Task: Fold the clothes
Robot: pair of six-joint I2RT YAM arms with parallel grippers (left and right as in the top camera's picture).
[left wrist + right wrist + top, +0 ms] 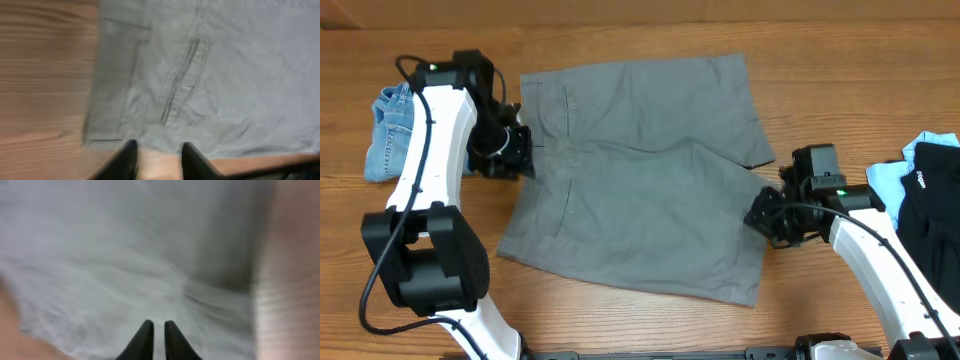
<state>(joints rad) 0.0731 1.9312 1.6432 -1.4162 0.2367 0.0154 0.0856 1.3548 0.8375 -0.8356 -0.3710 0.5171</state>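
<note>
No fold yet in shorts (640,180); everything left. Left gripper (159,146) narrowly parted, empty; right gripper (158,323) near-closed, perhaps pinching them.

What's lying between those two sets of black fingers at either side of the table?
The grey shorts, spread flat on the wooden table; the overhead view shows it.

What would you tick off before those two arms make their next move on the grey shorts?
1. Grey shorts lying fairly flat on the table: ok.
2. Left gripper open at the shorts' edge: ok.
3. Right gripper pinching cloth: cannot tell, the picture is blurred.
4. Denim shorts clear of the grey pair: ok.
5. Black garment clear too: ok.
</note>
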